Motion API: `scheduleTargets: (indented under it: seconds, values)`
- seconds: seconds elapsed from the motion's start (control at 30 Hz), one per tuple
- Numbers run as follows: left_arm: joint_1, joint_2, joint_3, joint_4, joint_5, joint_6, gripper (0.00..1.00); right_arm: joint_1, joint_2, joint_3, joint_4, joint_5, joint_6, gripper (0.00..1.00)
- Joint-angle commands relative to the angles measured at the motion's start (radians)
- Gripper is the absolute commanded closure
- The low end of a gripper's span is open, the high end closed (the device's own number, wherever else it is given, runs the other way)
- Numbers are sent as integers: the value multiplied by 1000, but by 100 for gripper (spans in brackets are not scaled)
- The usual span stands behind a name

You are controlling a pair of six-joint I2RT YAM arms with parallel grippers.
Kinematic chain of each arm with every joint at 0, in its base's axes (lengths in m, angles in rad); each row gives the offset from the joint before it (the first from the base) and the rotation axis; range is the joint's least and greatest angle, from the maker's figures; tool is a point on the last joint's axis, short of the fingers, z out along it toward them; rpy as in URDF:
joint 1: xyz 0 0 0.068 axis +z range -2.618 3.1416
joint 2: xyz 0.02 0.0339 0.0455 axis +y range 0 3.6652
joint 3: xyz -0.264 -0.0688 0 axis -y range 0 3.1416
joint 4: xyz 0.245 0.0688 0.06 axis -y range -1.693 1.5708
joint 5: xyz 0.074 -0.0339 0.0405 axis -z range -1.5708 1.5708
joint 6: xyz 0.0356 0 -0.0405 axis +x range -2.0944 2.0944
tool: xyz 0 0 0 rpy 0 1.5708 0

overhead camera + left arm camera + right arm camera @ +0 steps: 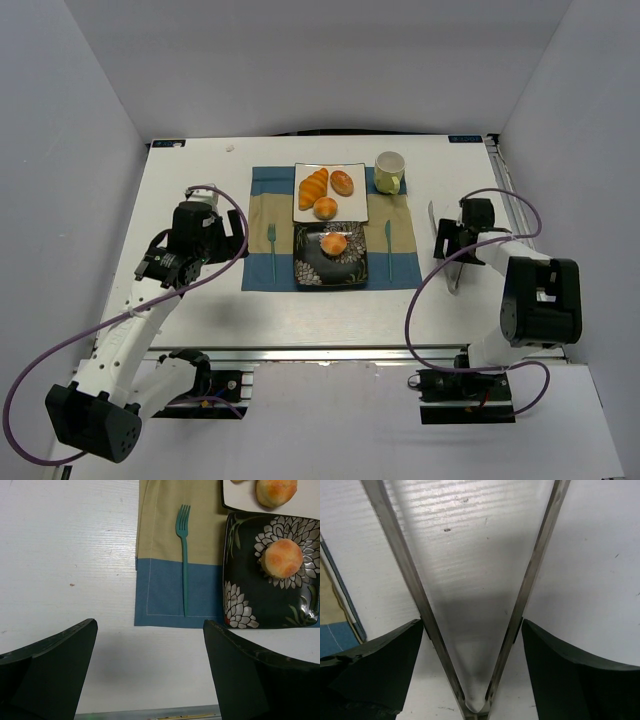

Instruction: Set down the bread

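Looks nearly finished. Found the bread (334, 243) resting in the middle of the dark plate (303, 275), touched by no hand. Grasping tongs (400, 555) with the right hand (471, 625), spread wide, both tong arms against its fingers, low over the worktop (330, 315). Left hand (150, 625) released, empty, near the fork (184, 555). Probably left only to lay the tongs down.

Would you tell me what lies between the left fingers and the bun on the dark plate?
A teal fork on the placemat, clearest in the left wrist view.
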Motion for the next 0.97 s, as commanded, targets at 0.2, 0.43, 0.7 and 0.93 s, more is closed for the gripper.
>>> scheduleTargets:
  seconds: [0.2, 0.43, 0.7, 0.93]
  values:
    - [0, -26, 15, -9, 2, -2, 2, -1, -151, 95, -77, 45, 31, 11]
    - [0, -8, 43, -67, -106, -1, 2, 0, -383, 252, -240, -88, 184, 11]
    - [0, -10, 34, 20, -72, -21, 2, 2, -625, 149, -228, -283, 253, 11]
    - [0, 22, 5, 88, 5, -78, 2, 2, -572, 260, -299, -275, 214, 10]
